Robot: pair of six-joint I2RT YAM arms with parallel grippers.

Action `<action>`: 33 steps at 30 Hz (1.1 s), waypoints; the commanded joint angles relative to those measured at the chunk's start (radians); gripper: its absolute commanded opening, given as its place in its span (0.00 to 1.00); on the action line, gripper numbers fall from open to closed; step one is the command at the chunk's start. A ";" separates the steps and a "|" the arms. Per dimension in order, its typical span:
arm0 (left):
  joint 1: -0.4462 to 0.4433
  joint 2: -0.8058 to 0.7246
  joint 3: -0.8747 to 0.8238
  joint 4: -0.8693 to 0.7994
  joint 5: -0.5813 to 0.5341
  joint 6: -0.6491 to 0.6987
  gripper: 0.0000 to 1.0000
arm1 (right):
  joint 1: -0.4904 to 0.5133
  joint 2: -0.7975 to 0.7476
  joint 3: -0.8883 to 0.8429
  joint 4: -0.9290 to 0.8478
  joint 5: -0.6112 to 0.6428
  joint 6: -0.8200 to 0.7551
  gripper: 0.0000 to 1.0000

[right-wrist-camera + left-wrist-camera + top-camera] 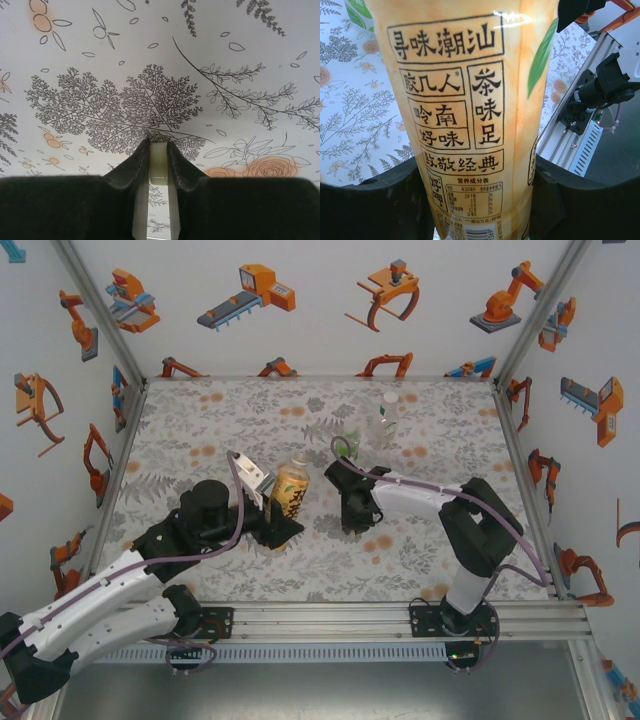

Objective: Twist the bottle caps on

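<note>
Amber plastic, wrapped in a glossy yellow label printed with black characters, forms the tall bottle that the left gripper clamps between matte black fingers. It is held tilted in the air above the table. The right gripper points down at the table just right of it, pinched tight on a small pale cap that its wrist camera sees edge-on. A short green bottle and a clear one stand close together toward the far edge. A smooth cloth of grey ferns and orange blossoms covers the table. The white walls carry orange robot cartoons. The overhead view takes in all three bottles, while the left wrist view reads the label's print and catches a ribbed aluminium rail along the near edge.
</note>
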 commanded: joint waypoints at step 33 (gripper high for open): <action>0.006 -0.036 0.029 -0.012 -0.008 -0.028 0.04 | -0.053 0.032 0.018 -0.069 0.031 -0.032 0.52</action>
